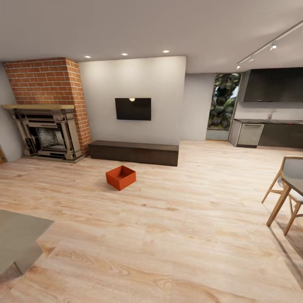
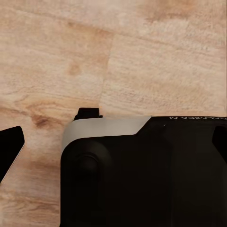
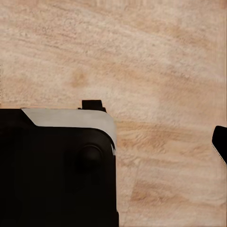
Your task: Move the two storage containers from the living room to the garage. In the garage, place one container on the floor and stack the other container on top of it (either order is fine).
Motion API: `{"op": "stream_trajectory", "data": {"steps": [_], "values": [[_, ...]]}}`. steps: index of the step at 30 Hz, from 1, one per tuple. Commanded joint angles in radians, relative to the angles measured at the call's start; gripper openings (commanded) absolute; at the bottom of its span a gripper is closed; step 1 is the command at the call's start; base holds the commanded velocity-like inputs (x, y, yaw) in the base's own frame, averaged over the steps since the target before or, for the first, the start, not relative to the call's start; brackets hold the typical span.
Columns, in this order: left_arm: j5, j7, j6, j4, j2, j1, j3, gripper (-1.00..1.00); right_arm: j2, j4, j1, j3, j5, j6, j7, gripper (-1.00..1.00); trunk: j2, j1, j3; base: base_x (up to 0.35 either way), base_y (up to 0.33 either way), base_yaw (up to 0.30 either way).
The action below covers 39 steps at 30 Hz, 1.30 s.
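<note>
An orange-red storage container sits on pale wood-grain plank floor (knotty, streaked), beside a red brick fireplace and dark cabinet.

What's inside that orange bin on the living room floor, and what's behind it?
The storage container looks empty, though its near walls hide part of the bottom. Behind it stands the long dark cabinet, with the TV above.

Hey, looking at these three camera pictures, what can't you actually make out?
- Storage container, head view: its floor inside is partly hidden by its near walls.
- Chair and table, head view: cut off by the right edge.
- Grey furniture, head view: cut off by the left edge.
- Grippers, wrist views: dark robot body blocks them; open or shut is unclear.
</note>
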Motion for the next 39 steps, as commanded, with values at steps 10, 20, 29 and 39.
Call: {"op": "stream_trajectory", "data": {"steps": [10,20,29,39], "values": [[0.0,0.003,-0.004,0.001,0.0,-0.001,0.001,1.0,0.0,0.002,-0.001,0.007,-0.008,-0.006,-0.001,1.0,-0.001,0.001,-0.001,0.317,0.0,0.0],[0.0,0.003,-0.004,0.001,0.0,-0.001,0.001,1.0,0.0,0.002,-0.001,0.006,-0.013,-0.006,-0.001,1.0,-0.001,0.001,-0.001,0.317,0.0,0.0],[0.001,0.003,-0.004,0.001,0.0,-0.001,0.001,1.0,0.0,0.002,-0.001,0.006,-0.015,-0.006,-0.001,1.0,-0.001,0.001,-0.001,0.317,0.0,0.0],[0.001,0.003,-0.004,0.001,0.0,-0.001,0.001,1.0,0.001,0.003,-0.001,0.005,-0.015,-0.006,-0.001,1.0,-0.001,0.001,-0.001,0.317,0.0,0.0]]}}
